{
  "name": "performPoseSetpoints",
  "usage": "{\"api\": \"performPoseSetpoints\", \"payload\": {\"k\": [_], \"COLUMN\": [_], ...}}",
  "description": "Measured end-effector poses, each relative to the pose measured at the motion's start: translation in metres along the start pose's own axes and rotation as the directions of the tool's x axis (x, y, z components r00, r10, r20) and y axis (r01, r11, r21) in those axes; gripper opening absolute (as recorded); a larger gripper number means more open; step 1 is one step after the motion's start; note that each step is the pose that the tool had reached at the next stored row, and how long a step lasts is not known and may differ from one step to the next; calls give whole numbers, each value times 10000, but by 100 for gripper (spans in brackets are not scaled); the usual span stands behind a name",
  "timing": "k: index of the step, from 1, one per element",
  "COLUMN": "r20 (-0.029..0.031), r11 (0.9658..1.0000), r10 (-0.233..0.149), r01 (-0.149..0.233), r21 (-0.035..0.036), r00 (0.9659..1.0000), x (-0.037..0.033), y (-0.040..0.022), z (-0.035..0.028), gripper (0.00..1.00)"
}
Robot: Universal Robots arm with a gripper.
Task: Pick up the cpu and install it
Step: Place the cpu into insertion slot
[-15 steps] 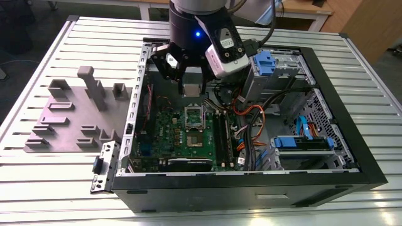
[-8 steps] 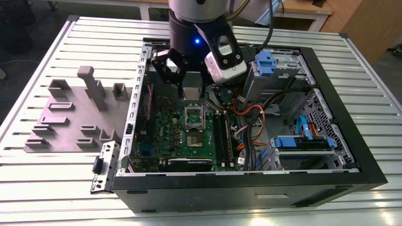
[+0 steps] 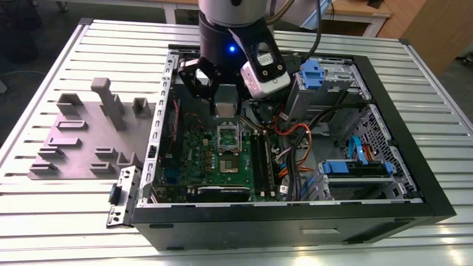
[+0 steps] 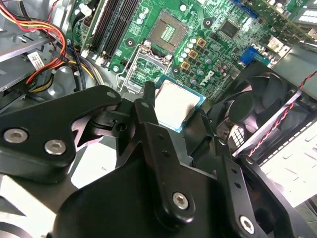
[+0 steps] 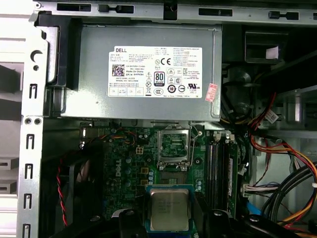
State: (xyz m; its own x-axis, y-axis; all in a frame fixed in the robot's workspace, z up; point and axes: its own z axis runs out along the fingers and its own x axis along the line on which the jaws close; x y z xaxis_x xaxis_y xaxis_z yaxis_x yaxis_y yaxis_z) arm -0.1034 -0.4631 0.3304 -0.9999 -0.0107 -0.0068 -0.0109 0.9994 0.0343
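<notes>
The black two-fingered gripper (image 4: 179, 110) is closed on the cpu (image 4: 176, 101), a small flat square chip with a silvery top and blue-green rim, pinched level by its opposite edges inside the open black computer case (image 3: 296, 230). Beyond it lies the green motherboard (image 5: 126, 171). In the exterior view the empty silver-framed socket (image 3: 227, 138) sits at six o'clock from the gripper, near but apart from the chip. Farther on in the first wrist view stands a grey metal box with a white label (image 5: 148, 49). On the slatted aluminium desk (image 3: 44, 233), a grey fixture plate (image 3: 81, 138) lies at nine o'clock from the case. I judge pickup done and the install step in hand: it calls for the chip square over the socket, level, and lowered gently.
</notes>
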Motion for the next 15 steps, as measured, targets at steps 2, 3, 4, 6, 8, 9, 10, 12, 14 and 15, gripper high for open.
{"api": "performPoseSetpoints", "payload": {"k": [2, 3, 4, 6, 8, 9, 10, 12, 14, 15], "r20": [0, 1, 0, 1, 0, 0, 1, 0, 0, 0], "r11": [10000, 10000, 10000, 10000, 10000, 10000, 10000, 10000, 10000, 10000], "r10": [0, 0, 0, -1, -1, 0, 0, 1, 0, 0], "r01": [0, 0, 0, 1, 1, 0, 0, -1, 0, 0], "r21": [-4, -5, -6, -7, -5, -5, -6, -4, -5, -5], "r00": [10000, 10000, 10000, 10000, 10000, 10000, 10000, 10000, 10000, 10000], "x": [0, 0, -1, -6, -12, -15, -18, -22, -26, -29], "y": [0, 0, 0, -1, -2, -3, -4, -5, -7, -7], "z": [0, 0, 3, 22, 56, 76, 95, 130, 166, 184], "gripper": [47, 47, 47, 47, 47, 47, 47, 47, 47, 47]}}
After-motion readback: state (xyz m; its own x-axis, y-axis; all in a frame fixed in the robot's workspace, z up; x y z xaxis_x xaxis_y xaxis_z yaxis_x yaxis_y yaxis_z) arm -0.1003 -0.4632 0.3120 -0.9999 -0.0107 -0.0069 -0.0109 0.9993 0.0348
